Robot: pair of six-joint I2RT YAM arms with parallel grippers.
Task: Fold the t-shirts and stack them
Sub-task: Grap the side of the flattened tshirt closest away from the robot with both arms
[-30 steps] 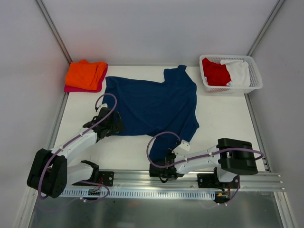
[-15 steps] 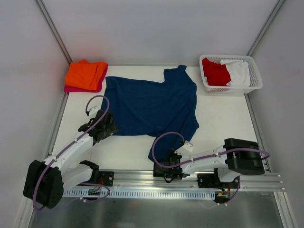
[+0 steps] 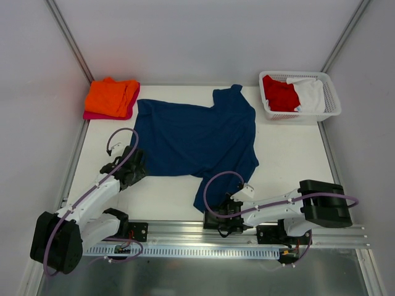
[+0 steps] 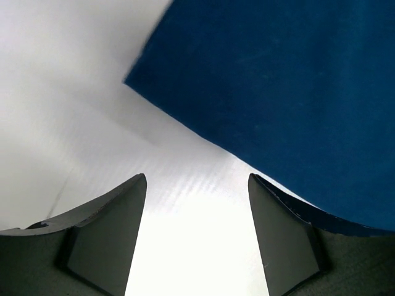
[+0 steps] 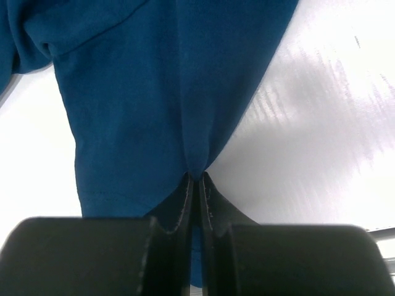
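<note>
Left tool (image 4: 196, 185) has drawn back, empty; right tool (image 5: 192, 180) pinches the soft navy t-shirt (image 3: 197, 135).

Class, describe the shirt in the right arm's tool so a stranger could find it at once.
Start at the white table: between the orange shirt folded at its far left corner and the basket at its far right lies the navy blue t-shirt. It alone is spread open and dark, its near edge pinched in the right tool.
</note>
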